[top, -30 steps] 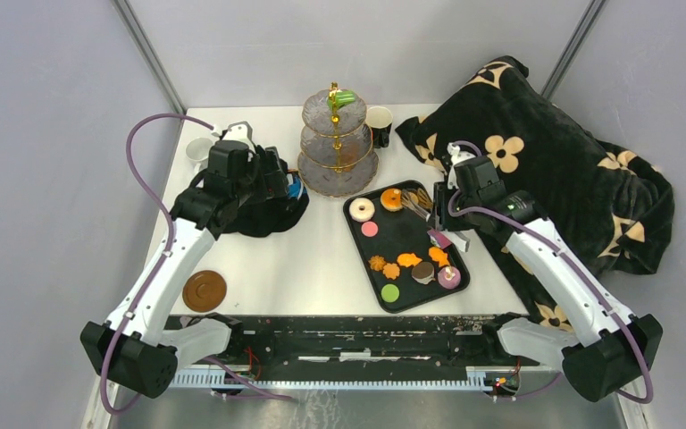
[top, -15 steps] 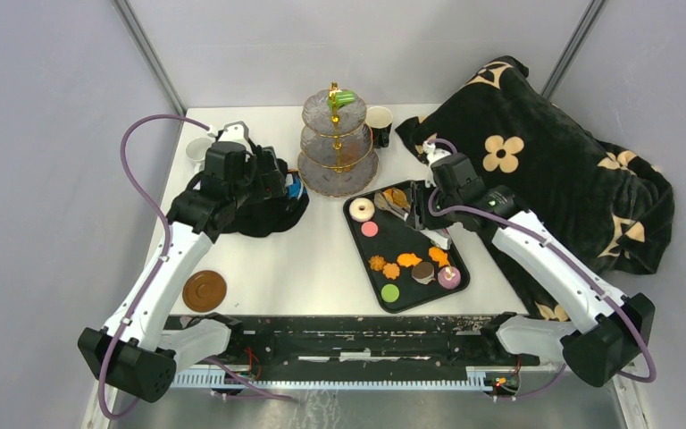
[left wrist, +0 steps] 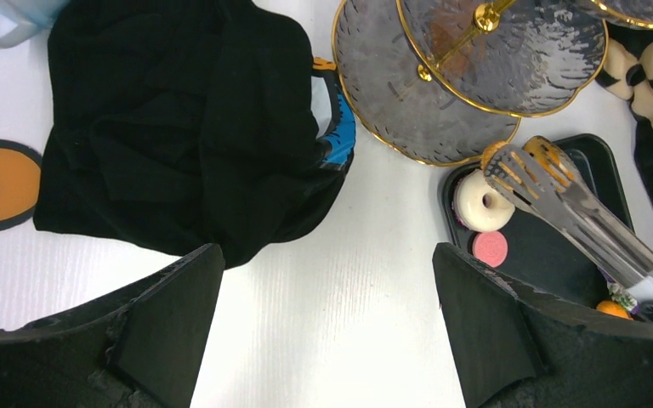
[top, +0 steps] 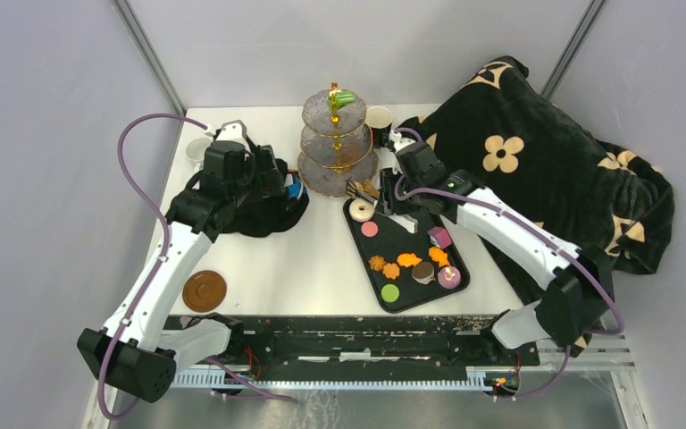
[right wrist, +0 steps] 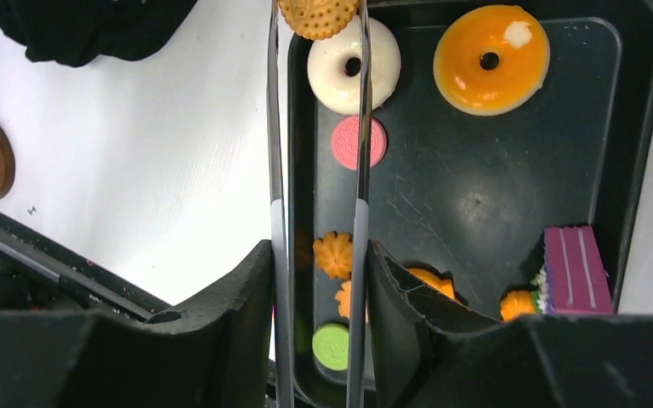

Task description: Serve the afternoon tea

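A black tray [top: 402,234] carries the afternoon tea: a white donut [right wrist: 332,72], an orange donut [right wrist: 491,59], a pink disc [right wrist: 344,143], flower-shaped orange cookies [right wrist: 333,255], a green disc [right wrist: 332,347] and a purple cube [right wrist: 571,270]. My right gripper [right wrist: 319,255] is shut on metal tongs [right wrist: 274,170]. The tong tips pinch a round orange cookie [right wrist: 316,15] over the tray's far left corner, near the three-tier stand [top: 338,147]. My left gripper [left wrist: 327,255] hangs open over bare table beside a black cloth [left wrist: 178,127].
A green piece [top: 346,98] sits on the stand's top tier. A dark cup [top: 379,121] stands behind the stand. A white cup [top: 199,148] is at the far left, a brown coaster [top: 204,290] near left. The black flowered blanket [top: 545,161] fills the right side.
My right arm has swung the tongs left and away, from over the tray's right side to its far left corner by the stand. The left arm has barely moved.
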You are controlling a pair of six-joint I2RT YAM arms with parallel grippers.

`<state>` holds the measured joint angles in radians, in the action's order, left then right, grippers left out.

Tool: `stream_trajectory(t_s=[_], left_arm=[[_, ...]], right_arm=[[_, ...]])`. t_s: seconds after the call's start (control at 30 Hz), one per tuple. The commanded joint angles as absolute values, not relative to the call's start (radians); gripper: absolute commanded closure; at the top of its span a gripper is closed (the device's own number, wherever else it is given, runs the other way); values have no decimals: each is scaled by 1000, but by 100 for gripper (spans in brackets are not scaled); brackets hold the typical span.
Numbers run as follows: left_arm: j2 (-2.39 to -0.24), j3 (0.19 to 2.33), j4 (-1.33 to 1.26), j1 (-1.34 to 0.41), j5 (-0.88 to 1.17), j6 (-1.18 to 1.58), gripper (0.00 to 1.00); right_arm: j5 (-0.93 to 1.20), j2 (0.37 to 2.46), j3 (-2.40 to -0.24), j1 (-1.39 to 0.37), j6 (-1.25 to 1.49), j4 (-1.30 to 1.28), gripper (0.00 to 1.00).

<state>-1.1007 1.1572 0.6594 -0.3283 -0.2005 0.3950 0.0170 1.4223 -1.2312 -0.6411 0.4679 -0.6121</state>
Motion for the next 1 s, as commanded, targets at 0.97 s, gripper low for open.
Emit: stream_trajectory(t_s=[0.97], left_arm=[[-1057,1201,605,-323,-331,316,0]], right_arm=[[-30,1829,-1404,-683,629,-99,74]])
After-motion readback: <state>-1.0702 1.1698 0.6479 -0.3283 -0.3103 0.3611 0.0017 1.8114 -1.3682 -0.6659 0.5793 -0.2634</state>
